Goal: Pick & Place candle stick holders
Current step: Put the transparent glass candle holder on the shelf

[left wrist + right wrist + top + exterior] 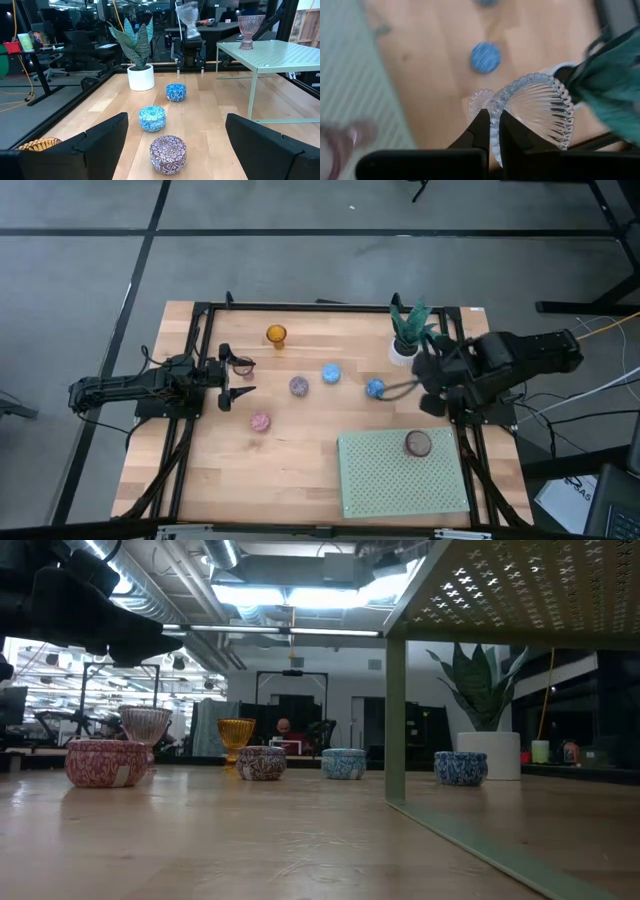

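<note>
My right gripper point(432, 383) hangs high over the table's far right, beside the potted plant point(408, 338), shut on a clear ribbed glass candle stick holder point(535, 107). That holder also shows in the left wrist view point(188, 14). An amber holder point(276, 334), a purple one point(298, 386), a light blue one point(331, 374), a blue one point(375, 388) and a pink one point(260, 421) stand on the table on their bases. A stemmed holder point(243, 366) stands by my left gripper point(238, 378), which is open and level at the left. A brownish holder point(417, 443) stands on the pale green mat point(400, 480). My right gripper pinches the clear holder's beaded rim point(494, 131) between its two fingers, one finger on each side of the glass wall. The fingers come from above, pointing steeply down. The holder is lifted clear of the table and tilted, its foot point(480, 100) off to one side.
The perforated mat is a raised shelf on legs point(395, 720) at the near right. The white pot point(489, 753) with the plant stands at the far right. Black frame rails point(200, 340) run along the table's left and right sides. Bare wood point(300, 470) lies at the near left.
</note>
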Controlling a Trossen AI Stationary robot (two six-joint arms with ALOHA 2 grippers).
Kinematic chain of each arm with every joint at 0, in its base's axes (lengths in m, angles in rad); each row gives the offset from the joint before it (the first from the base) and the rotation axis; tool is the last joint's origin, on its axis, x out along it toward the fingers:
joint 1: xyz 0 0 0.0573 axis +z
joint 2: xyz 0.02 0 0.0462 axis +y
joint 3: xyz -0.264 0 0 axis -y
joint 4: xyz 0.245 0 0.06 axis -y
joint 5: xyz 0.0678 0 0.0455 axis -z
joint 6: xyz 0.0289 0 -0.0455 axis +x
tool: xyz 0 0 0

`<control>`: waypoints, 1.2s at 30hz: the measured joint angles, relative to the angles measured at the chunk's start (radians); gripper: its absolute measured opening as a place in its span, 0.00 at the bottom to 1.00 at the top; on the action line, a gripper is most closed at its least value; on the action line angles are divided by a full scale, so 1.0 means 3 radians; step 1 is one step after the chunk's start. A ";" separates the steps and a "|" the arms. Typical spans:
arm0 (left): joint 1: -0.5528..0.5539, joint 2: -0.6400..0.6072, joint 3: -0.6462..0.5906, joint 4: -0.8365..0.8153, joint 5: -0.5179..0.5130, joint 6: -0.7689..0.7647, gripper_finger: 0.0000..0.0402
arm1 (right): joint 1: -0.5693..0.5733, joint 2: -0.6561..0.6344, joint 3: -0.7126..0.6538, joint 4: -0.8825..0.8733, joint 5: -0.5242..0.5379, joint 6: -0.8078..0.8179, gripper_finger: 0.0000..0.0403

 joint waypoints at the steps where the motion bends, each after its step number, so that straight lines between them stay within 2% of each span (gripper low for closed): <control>1: 0.0000 0.0000 0.0000 0.0000 0.0000 0.0000 0.83 | 0.0060 -0.0053 -0.0077 0.0000 -0.0055 0.0003 0.04; 7: -0.0001 0.0000 0.0000 0.0000 0.0000 0.0000 0.83 | 0.0444 -0.0284 -0.0404 -0.0002 -0.0293 0.0123 0.04; 17: 0.0000 0.0000 0.0000 0.0000 0.0000 0.0000 0.83 | 0.1214 -0.0325 -0.0419 0.0002 -0.0366 0.0899 0.04; 28: 0.0000 0.0000 0.0000 0.0000 0.0000 0.0000 0.83 | 0.1955 -0.0234 -0.0414 0.0001 -0.0273 0.1816 0.04; 36: 0.0000 0.0000 0.0000 0.0000 0.0000 0.0000 0.83 | 0.2246 0.0024 -0.0390 0.0014 -0.0084 0.1921 0.04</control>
